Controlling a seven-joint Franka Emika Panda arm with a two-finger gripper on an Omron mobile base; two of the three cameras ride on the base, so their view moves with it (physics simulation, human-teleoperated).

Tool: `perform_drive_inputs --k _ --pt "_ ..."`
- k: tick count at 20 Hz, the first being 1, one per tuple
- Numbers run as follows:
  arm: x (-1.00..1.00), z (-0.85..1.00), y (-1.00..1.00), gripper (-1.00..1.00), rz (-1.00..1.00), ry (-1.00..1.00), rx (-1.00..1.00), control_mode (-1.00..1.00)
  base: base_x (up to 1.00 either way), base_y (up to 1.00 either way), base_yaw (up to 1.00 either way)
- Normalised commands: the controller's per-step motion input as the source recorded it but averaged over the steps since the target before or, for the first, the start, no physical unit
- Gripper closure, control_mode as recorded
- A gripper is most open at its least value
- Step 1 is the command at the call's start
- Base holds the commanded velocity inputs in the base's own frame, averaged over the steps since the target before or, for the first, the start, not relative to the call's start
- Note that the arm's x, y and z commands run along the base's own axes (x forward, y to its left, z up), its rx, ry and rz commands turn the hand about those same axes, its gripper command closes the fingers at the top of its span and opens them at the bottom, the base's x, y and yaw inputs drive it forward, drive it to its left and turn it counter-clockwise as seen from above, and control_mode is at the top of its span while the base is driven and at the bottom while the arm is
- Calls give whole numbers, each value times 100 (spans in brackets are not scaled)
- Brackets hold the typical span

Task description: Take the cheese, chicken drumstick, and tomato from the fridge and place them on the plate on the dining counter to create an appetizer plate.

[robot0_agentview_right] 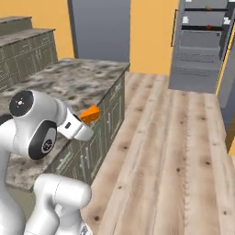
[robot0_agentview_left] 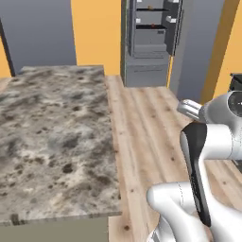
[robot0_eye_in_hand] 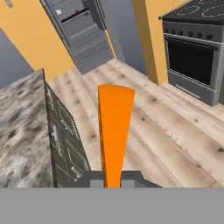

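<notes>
Gripper (robot0_eye_in_hand: 113,183) clamped on cheese (robot0_eye_in_hand: 114,131); wedge long axis projects straight ahead, over floor, marble counter (robot0_eye_in_hand: 19,127) just beside; plate location undetermined.

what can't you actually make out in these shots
- End effector fingertips, hand view: partly covered by the grey hand body, so how they pinch the cheese stays hidden.
- Cheese, right base view: its rear end sits behind the white wrist.
- Fridge shelves, left base view: small orange specks, too small to identify.
- Fridge top, right base view: cut off by the upper edge.
- Marble counter, left base view: cut off at the left edge.
</notes>
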Motion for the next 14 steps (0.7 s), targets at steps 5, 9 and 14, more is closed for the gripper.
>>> perform_drive_inputs --k 5,9,14 --pt "0 0 0 100 0 0 0 100 -100 50 -54" --pt "0 0 0 100 0 0 0 100 -100 45 -59" --pt "0 0 0 100 0 0 0 100 -100 68 -47"
